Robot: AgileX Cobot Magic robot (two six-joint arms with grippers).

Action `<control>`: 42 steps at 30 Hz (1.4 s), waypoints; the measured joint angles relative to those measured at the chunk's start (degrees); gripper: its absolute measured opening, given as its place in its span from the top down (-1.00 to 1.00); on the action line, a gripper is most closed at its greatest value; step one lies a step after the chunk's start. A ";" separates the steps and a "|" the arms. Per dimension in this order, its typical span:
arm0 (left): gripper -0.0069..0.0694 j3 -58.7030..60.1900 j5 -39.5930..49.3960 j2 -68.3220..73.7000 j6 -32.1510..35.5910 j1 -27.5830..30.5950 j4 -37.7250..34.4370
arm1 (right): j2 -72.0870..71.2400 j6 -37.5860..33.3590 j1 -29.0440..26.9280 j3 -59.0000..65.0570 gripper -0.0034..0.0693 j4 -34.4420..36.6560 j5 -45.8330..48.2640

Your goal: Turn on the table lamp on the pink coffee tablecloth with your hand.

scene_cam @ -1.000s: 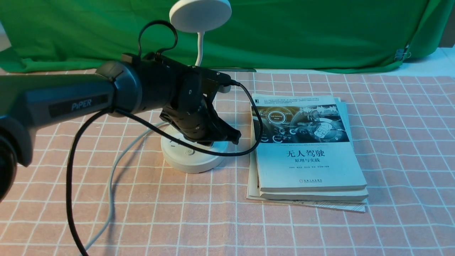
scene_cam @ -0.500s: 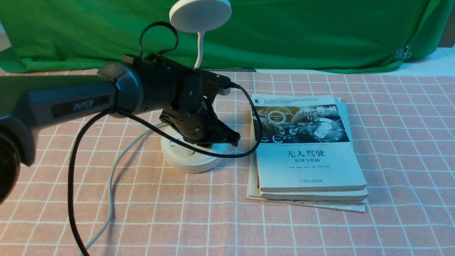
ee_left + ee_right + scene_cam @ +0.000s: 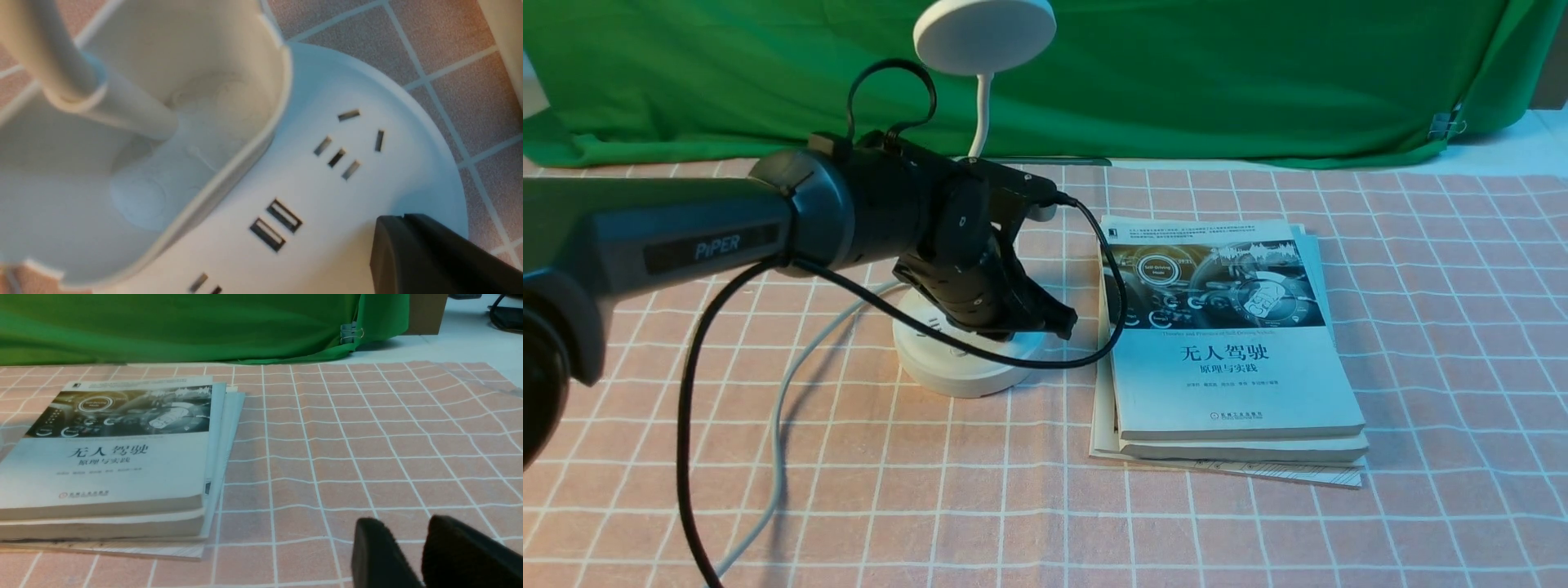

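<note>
"Where is the lamp (image 3: pixel 984 41) standing?"

"It's standing on the pink tablecloth (image 3: pixel 1168 543), left of the books (image 3: pixel 1233 392), with its round base (image 3: pixel 964 380) lying under the left jaws."

"And which arm is sitting nearer?"

"The left arm (image 3: pixel 711 241) is reaching in from the left, its jaws closed and holding nothing, pointing down over the base. The right jaws are standing slightly apart, well to the right."

"Is the base lying lengthwise to anything?"

"No, it's round, so no long axis is mattering. It's spreading left and near from the jaws, while the neck (image 3: pixel 982 114) is rising on the far side."

"So is the button showing?"

"No, the black cable (image 3: pixel 890 310) is crossing the base, and whether the jaws are touching is staying unclear. The head isn't visibly glowing, so the coming move is probably calling for a small alignment, then a straight press down."
</note>
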 joint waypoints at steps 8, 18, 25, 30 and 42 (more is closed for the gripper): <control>0.76 11.17 -0.13 -15.51 -1.35 0.07 -0.55 | 0.00 0.00 0.00 0.00 0.24 0.00 0.00; 0.76 34.99 -6.96 -44.42 -3.40 0.25 -5.68 | 0.00 0.00 0.00 0.00 0.24 0.00 0.00; 0.76 44.51 -7.84 -65.79 -3.54 0.25 -6.42 | 0.00 0.00 0.00 0.00 0.24 0.00 0.00; 0.76 47.14 -4.90 -77.37 -3.59 0.25 -6.42 | 0.00 0.00 0.00 0.00 0.24 0.00 0.00; 0.76 47.39 -6.13 -87.97 -3.59 0.25 -4.81 | 0.00 0.00 0.00 0.00 0.24 0.00 0.00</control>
